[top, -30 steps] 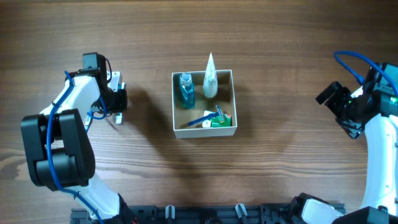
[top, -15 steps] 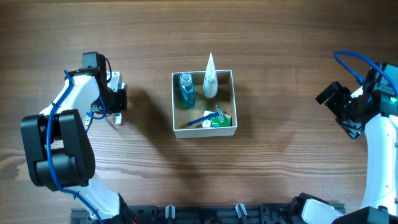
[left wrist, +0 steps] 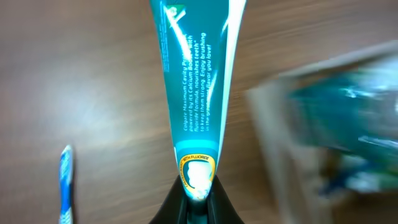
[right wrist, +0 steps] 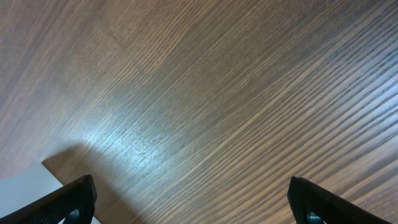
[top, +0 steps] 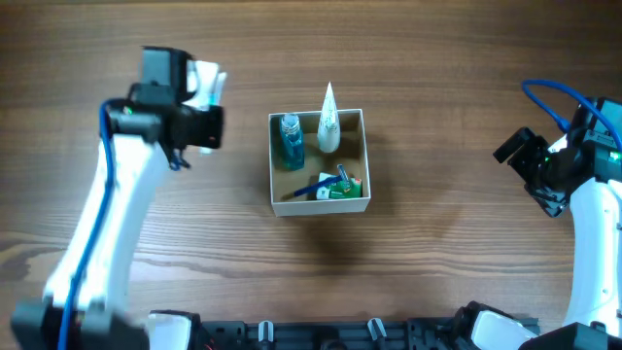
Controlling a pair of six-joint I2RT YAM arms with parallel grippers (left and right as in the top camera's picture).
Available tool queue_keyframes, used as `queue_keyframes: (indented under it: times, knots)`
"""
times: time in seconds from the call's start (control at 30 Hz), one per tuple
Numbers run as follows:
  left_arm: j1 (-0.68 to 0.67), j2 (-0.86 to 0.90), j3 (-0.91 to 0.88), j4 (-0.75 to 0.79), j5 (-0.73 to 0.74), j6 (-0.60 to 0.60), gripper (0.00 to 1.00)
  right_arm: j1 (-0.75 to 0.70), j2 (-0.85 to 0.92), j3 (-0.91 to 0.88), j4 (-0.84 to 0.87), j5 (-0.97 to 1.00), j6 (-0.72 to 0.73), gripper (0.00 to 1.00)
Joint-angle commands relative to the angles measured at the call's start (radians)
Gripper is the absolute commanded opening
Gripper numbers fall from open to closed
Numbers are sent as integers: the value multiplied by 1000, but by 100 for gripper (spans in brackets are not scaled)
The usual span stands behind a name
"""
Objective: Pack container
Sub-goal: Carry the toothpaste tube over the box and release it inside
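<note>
- Overhead: the left gripper [top: 199, 115] hangs above the tabletop [top: 437, 78], near the container [top: 321, 206] on the side that faces the left arm. It is pinching a toothpaste tube [top: 208, 82]. I judge that the step in hand is carrying this tube over for packing.
- The container holds a blue bottle [top: 291, 142], a white tube [top: 329, 122] leaning over its far wall, and a toothbrush [top: 313, 186], so little room is free.
- Left wrist: the tube is clamped at its end. A second toothbrush [left wrist: 65, 183] lies on the tabletop, on the side away from the blurred container. The next move probably needs clearing the rim and lowering the tube into a gap.
- Right wrist: the right gripper [right wrist: 189, 186] is spread and empty, well apart from the container, and it blocks nothing.
</note>
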Motion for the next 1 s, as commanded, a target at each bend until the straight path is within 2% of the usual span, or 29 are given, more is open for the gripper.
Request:
queue_keyframes:
  times: [0.0,0.1,0.27,0.67,0.8,0.87,0.93,0.97]
  knots:
    - [-162,-112,15,-5,13,93,4,-2,-5,-5,4,-15,-14,100]
    - [-327,-146,15,-6,12,176,4,-2,-5,-5,10,-15,-13,100]
    - [-480,-95,15,-42,12,295,4,-2,-5,-5,11,-15,-14,100]
    - [-507,143,15,-29,8,298,6,-2,-5,-5,12,-15,-14,100]
    - [-507,194,15,-30,8,298,14,-2,-5,-5,12,-15,-14,100]
    - [-507,203,15,-30,8,298,24,-2,-5,-5,11,-15,-14,100]
    - [-507,202,16,-29,-5,296,48,-2,-5,-5,12,-15,-14,100]
    - [-507,196,18,-32,-16,289,55,-2,-5,-5,11,-15,-14,100]
